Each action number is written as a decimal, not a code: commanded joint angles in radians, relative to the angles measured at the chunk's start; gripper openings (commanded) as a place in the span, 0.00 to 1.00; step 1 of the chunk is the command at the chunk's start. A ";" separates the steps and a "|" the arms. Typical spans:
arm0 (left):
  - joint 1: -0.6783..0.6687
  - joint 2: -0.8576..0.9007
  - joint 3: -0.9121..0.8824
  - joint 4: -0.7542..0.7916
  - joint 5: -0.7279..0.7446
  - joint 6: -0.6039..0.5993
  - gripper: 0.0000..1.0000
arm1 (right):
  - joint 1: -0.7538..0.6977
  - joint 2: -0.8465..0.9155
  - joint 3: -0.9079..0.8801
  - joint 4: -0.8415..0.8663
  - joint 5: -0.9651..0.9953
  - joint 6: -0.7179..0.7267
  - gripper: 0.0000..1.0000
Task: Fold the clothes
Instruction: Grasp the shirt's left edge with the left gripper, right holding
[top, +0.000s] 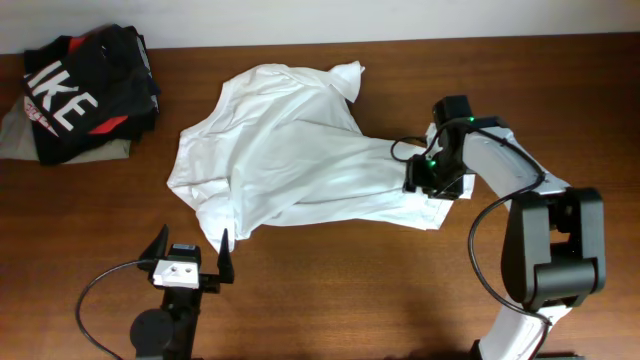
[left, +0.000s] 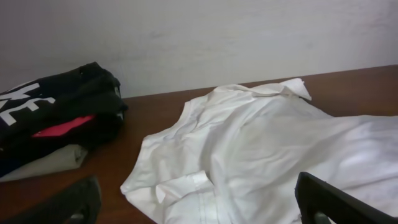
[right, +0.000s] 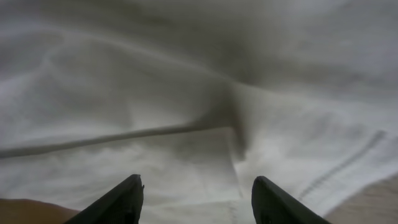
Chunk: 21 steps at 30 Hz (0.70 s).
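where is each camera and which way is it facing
Overhead: above the table, looking straight down on shirt, pile, left hand and right hand.
Left wrist: low by the near edge, facing the wall across shirt and pile; its fingers at the bottom corners.
Right wrist: close over the shirt, looking down at cloth; its fingers apart at the bottom.
Shared: overhead and left wrist both show shirt and pile.

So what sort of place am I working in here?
Probably a lab or test bench, not a home: a bare wooden table against a plain white wall, with a crumpled white shirt and a stack of folded clothes on it.
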 joint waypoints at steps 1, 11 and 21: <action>-0.006 0.012 -0.003 -0.002 0.038 -0.010 0.99 | 0.011 0.002 -0.035 0.014 0.006 0.006 0.61; -0.006 0.079 -0.003 -0.001 0.038 -0.010 0.99 | 0.011 0.002 -0.068 0.030 0.005 0.006 0.42; -0.006 0.079 -0.003 0.001 0.039 -0.010 0.99 | -0.011 -0.002 -0.065 0.039 0.005 0.066 0.04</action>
